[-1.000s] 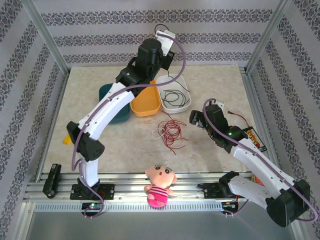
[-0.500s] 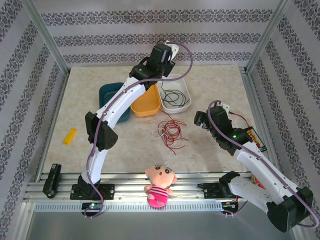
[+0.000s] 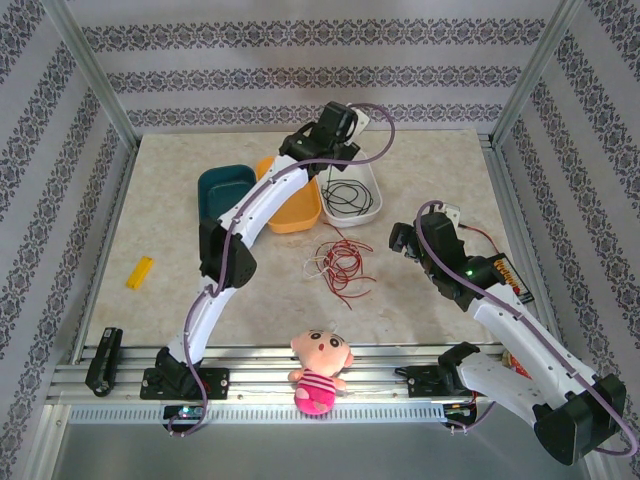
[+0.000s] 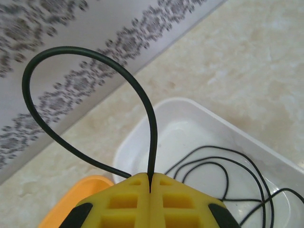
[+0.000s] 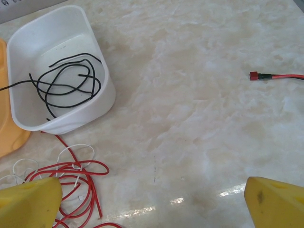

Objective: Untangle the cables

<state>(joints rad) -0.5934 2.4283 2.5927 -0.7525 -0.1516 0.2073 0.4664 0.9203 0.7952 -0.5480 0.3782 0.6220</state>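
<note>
1. Over the far end of the white tray [image 3: 375, 207], the left gripper [image 4: 149, 182] is clamped tight on the black cable [image 4: 90, 55]. The cable arches up out of the closed fingers in one loop. The rest of it lies coiled inside the tray.
2. Within the last second the left arm has stretched out from its base. Its wrist has travelled from beyond the back of the trays to above the far end of the white one. The teal tray [image 3: 224, 186], half covered a moment ago, is still partly covered in the overhead view.
3. The right gripper [image 5: 152, 199] shifted slightly early in that second and has since held. Its fingers are spread wide, holding nothing, above the bare table [image 5: 204, 123]. It hovers near the red and white cables [image 3: 340, 262], to their right.
4. The black cable now looks fully separated and sorted, so letting go of it over the tray seems the likely next step.
5. The red and white cables lie knotted together on the table, just in front of the trays. They are probably the work that remains.
</note>
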